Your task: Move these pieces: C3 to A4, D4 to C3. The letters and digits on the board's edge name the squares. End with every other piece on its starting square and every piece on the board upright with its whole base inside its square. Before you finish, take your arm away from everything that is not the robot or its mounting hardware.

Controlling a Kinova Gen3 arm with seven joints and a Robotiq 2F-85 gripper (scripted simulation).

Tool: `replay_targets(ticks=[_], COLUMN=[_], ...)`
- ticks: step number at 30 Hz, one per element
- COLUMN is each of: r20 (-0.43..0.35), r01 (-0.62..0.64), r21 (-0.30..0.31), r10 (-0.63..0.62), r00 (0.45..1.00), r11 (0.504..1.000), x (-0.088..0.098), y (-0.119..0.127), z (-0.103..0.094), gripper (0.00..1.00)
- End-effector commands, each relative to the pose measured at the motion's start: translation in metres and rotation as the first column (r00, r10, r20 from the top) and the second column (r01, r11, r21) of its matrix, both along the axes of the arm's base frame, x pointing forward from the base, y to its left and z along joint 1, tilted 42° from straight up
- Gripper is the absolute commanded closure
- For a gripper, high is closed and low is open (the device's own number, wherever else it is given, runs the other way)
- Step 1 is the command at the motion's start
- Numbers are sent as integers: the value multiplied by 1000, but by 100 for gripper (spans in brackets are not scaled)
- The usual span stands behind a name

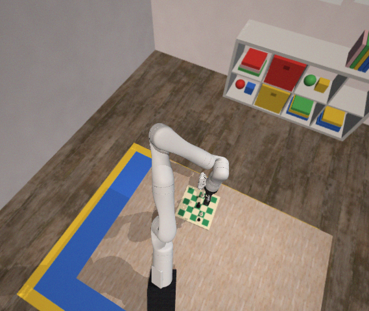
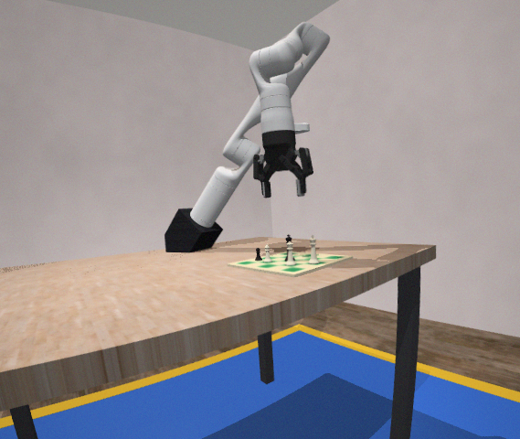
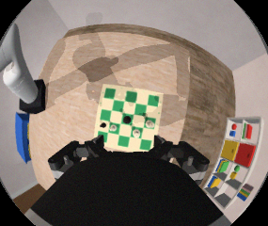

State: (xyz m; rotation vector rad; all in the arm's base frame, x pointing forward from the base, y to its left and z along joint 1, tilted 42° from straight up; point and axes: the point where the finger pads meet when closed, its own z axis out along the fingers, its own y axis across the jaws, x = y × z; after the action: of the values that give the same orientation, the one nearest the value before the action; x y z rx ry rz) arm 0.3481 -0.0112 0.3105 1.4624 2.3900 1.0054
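The board (image 1: pixel 190 220) (image 2: pixel 269 270) (image 3: pixel 120 95) has five rows of five squares; its edge labels are too small to read. The black king (image 1: pixel 198 205) (image 2: pixel 289 238) (image 3: pixel 127 120) stands on the centre square, C3. A tall white piece (image 2: pixel 290 253) (image 3: pixel 136 133) stands diagonally beside it, on D4 if 1 is the row nearest the arm's base; the arm hides it in the top view. On that reading A4 (image 3: pixel 142 98) is empty. My gripper (image 1: pixel 207 203) (image 2: pixel 283 189) (image 3: pixel 128 140) is open and empty, pointing down high above the board.
A white king (image 1: pixel 202 194) (image 2: pixel 313 250) (image 3: pixel 149 124) stands near the board's far edge. A shorter white piece (image 1: pixel 201 213) (image 2: pixel 267 253) (image 3: pixel 113 127) and a black pawn (image 1: pixel 198 219) (image 2: pixel 258 253) (image 3: pixel 103 125) stand nearer the arm's base. All look upright.
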Motion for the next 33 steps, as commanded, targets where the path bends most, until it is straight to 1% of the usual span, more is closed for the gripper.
replay_targets(ticks=[1,2,7,11,33], r20=[49,49,74,82,84], r01=[0,0,18,24,25], r21=[-26,-26,-58,-67,-69], r10=[2,2,-14,-19,-19], r00=[999,999,997,996,996], r11=[1000,1000,998,997,997], x=[-13,-13,-27,-32,-32], y=[10,10,15,17,17], z=[12,12,8,6,6], gripper=[0,0,0,0,0])
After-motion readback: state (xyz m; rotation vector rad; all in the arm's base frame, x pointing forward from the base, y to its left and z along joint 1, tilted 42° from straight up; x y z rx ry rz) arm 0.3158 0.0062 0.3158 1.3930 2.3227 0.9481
